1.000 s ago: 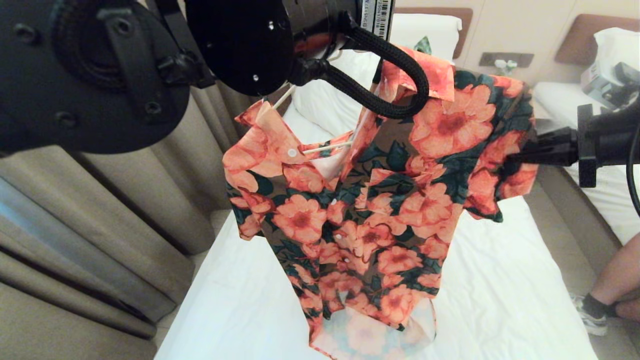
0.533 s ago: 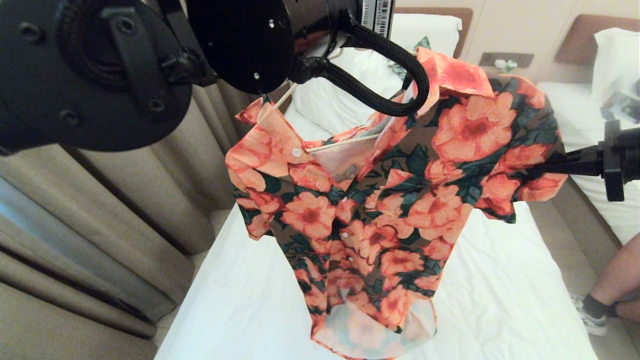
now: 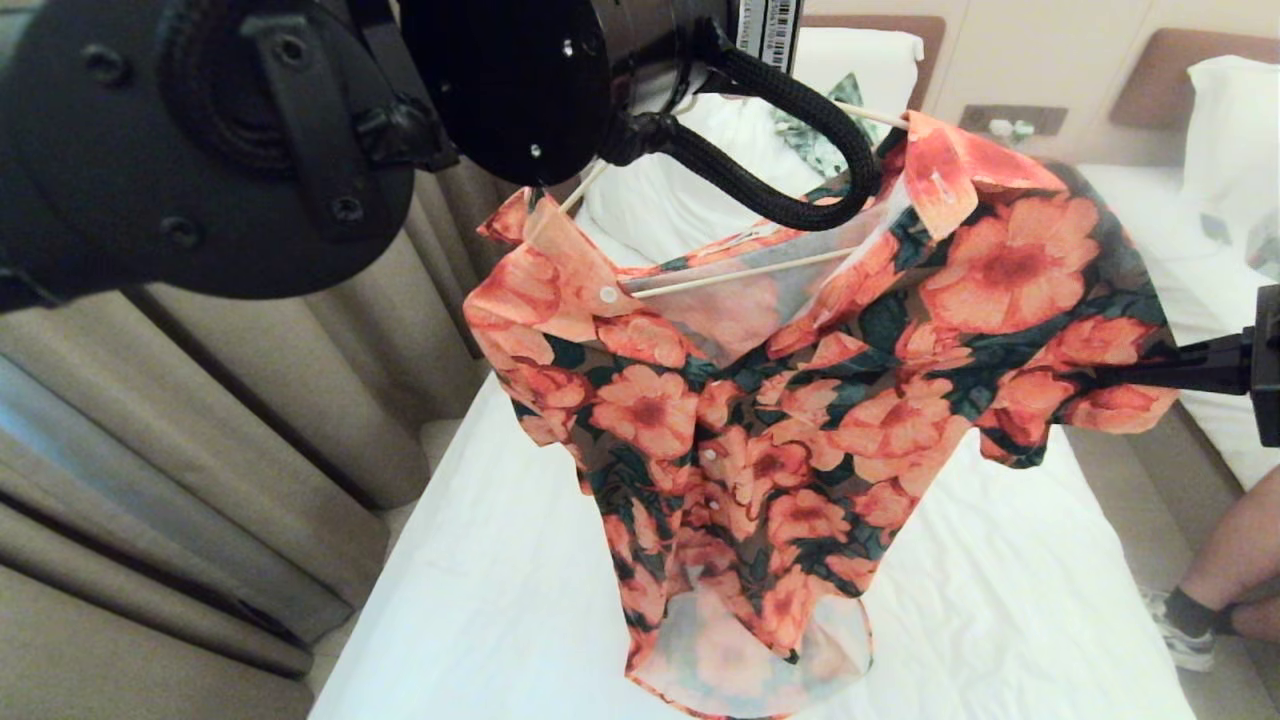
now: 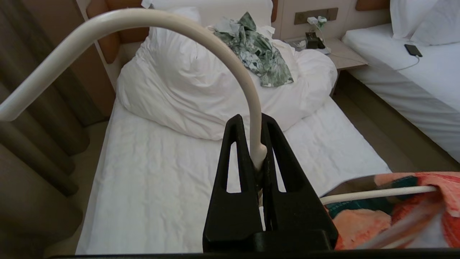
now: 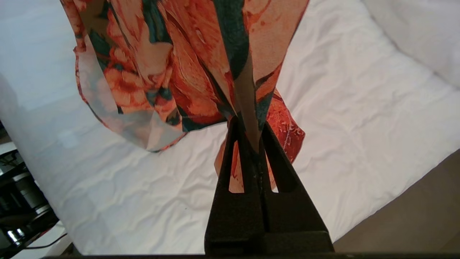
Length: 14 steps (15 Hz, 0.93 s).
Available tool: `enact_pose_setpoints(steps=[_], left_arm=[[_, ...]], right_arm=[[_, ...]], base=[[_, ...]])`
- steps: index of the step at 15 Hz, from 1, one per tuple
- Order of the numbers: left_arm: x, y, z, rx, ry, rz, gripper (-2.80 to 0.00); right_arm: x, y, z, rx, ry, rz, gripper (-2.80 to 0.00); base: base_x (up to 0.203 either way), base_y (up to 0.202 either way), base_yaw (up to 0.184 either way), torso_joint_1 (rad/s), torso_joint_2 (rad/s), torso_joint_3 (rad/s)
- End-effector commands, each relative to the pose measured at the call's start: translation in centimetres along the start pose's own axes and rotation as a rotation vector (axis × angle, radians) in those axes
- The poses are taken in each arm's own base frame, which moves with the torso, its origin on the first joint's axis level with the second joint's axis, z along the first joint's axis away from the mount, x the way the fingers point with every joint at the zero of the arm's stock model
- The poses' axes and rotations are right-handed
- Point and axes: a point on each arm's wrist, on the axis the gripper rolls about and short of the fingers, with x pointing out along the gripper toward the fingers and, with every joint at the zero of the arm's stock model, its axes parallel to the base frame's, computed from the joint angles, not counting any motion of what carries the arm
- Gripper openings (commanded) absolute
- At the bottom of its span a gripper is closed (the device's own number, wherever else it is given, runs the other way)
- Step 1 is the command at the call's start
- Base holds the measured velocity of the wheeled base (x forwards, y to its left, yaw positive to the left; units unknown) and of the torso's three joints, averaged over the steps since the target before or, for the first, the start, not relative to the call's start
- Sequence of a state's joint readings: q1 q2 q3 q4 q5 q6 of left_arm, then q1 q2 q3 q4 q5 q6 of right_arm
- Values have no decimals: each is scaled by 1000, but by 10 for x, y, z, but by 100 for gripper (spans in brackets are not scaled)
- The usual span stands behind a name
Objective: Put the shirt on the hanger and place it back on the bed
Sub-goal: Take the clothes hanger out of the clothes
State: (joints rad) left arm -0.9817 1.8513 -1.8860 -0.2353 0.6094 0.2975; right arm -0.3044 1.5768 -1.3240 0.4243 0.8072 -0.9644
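The flowered shirt (image 3: 800, 420) hangs in the air above the bed (image 3: 1000, 560), front facing me. The cream hanger (image 3: 740, 275) crosses the open neck; one end sits inside the shoulder on the left, and a rod shows by the collar at the upper right. My left gripper (image 4: 251, 120) is shut on the hanger's neck below the curved hook (image 4: 230, 46); in the head view my left arm (image 3: 500, 80) hides it. My right gripper (image 5: 249, 124) is shut on a fold of the shirt (image 5: 233, 54) and holds the right sleeve (image 3: 1100, 378) out sideways.
A green leafy garment (image 4: 257, 50) lies on the bunched duvet (image 4: 187, 90) at the head of the bed. Curtains (image 3: 200, 420) hang on the left. A second bed (image 4: 413, 82) and a person's leg (image 3: 1230, 560) are on the right, with a nightstand (image 4: 323, 46) between the beds.
My right gripper has drawn the sleeve out to the right, spreading the shirt wider. More of the hanger's bar shows in the neck. The left arm has barely moved.
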Motion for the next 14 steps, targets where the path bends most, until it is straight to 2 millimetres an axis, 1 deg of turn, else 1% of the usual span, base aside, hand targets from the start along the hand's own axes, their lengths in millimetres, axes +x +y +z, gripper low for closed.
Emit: enact_pose_setpoints(steps=[1,5,7,12,13,14], left_arm=[[2,-1,0,3,-2,5,-280],[2,-2,-2,9,2,5,-280],[2,-2,-2,9,2,5,-280],[1,-9,-3,8,4,-15,-280],[0,-13,-4,8,6,-23,-280],[-1,-16,-4,9,8,-31,-280]], right_arm=[[-1,2,-8,21,16,3,-280],[-1,0,-20,52,37,0,-280],[0,-2,-23,54,39,-7,-280],[-5,-1,-16,29,6,-14,-280],[-6,-1,-14,25,-9,-9,0],[-8,0,-12,20,-16,-9,0]], base=[[0,0,0,0,0,0],[0,0,0,0,0,0],[0,0,0,0,0,0],[0,0,0,0,0,0],[0,0,0,0,0,0],[0,0,0,0,0,0]])
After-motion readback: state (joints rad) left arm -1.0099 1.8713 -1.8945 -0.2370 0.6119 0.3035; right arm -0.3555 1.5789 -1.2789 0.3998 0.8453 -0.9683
